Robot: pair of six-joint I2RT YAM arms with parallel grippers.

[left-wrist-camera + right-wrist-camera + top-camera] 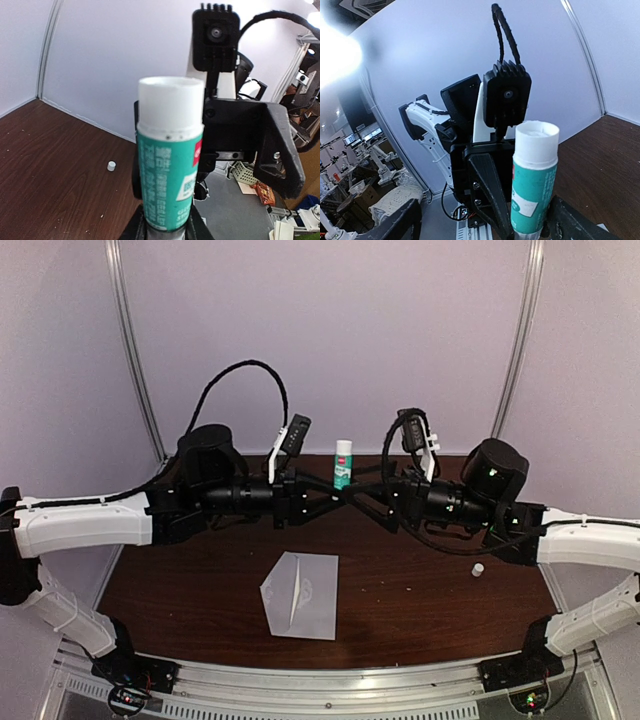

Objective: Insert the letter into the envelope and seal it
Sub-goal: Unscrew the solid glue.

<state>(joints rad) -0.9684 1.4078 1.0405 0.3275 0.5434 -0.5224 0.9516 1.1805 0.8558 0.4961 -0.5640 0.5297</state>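
The pale grey envelope (305, 595) lies flat on the brown table (420, 610), its pointed flap open toward the left. The letter is hidden or out of view. Both arms meet above the table's back edge around an upright teal-and-white glue stick (343, 464). My left gripper (333, 492) is shut on the stick's lower end (169, 170), which stands uncapped between its jaws (167, 229). My right gripper (362, 494) faces it, open, its fingers (570, 225) spread wide either side of the glue stick (532, 180) without touching it.
A small white cap (478, 568) lies on the table at the right, also seen in the left wrist view (111, 165). The right arm's wrist camera (215, 34) sits close behind the stick. White walls close off the back and sides.
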